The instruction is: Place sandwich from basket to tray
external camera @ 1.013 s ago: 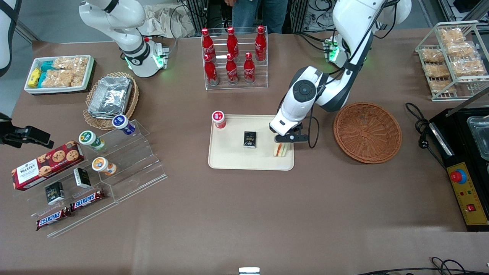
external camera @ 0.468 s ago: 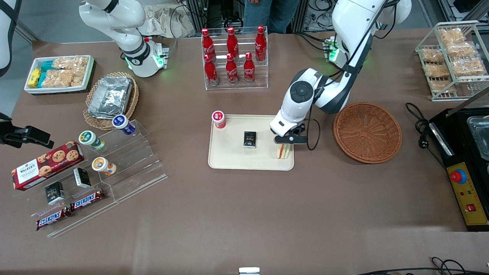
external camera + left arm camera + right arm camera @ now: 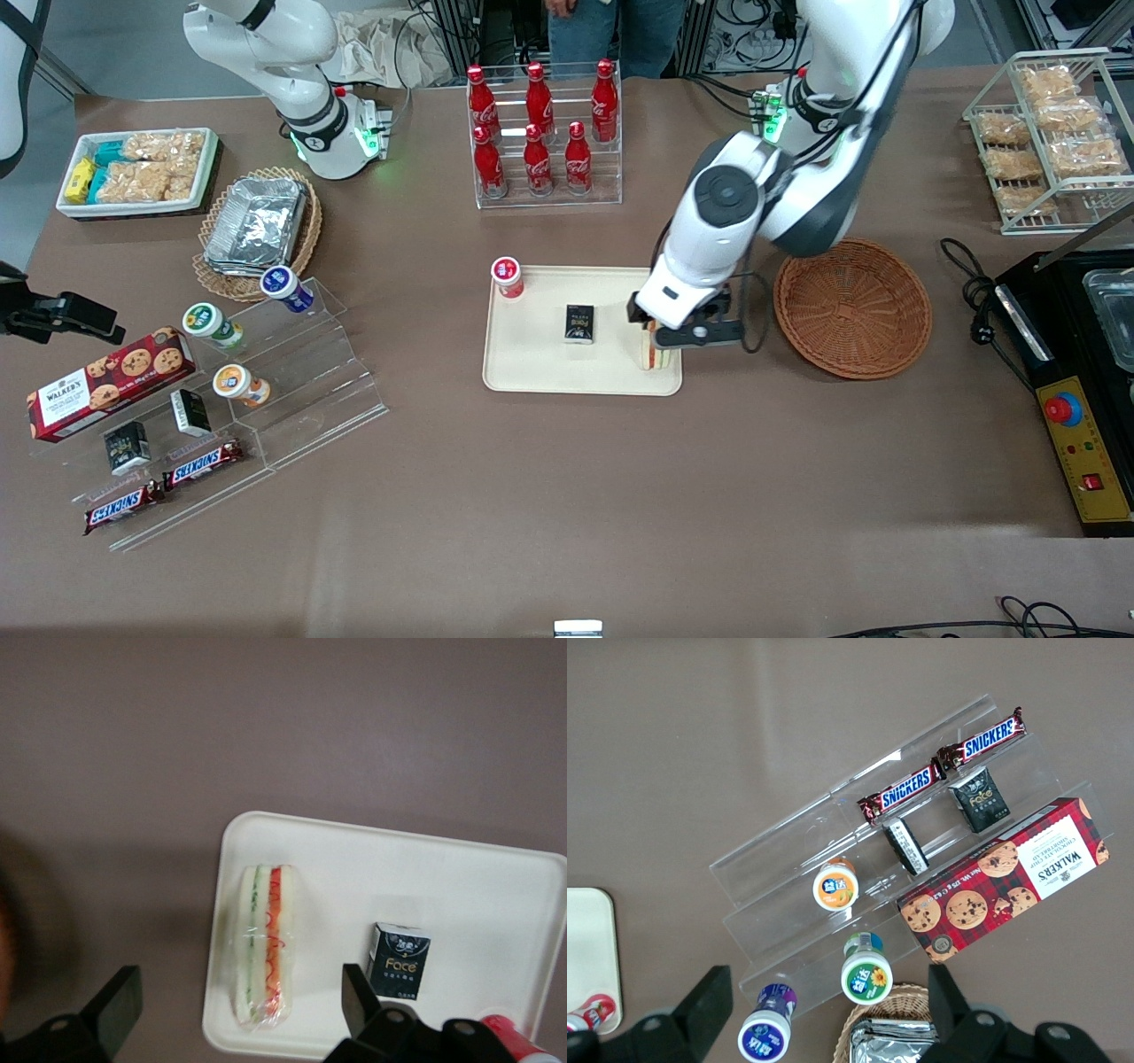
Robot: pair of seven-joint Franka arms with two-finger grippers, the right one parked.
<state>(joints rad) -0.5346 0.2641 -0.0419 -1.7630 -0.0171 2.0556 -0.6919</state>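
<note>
Item: cream rectangular plastic tray (image 3: 532, 368); I see the wrapped sandwich wedge (image 3: 654, 358) at its four o'clock, left arm's black gripper (image 3: 666, 332) just above.

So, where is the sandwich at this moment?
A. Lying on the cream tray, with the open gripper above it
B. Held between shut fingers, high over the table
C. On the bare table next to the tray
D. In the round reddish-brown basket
A. In the left wrist view the sandwich lies on the tray near its edge, and the gripper is above it with fingers wide apart, not touching it; the basket holds nothing.
</note>
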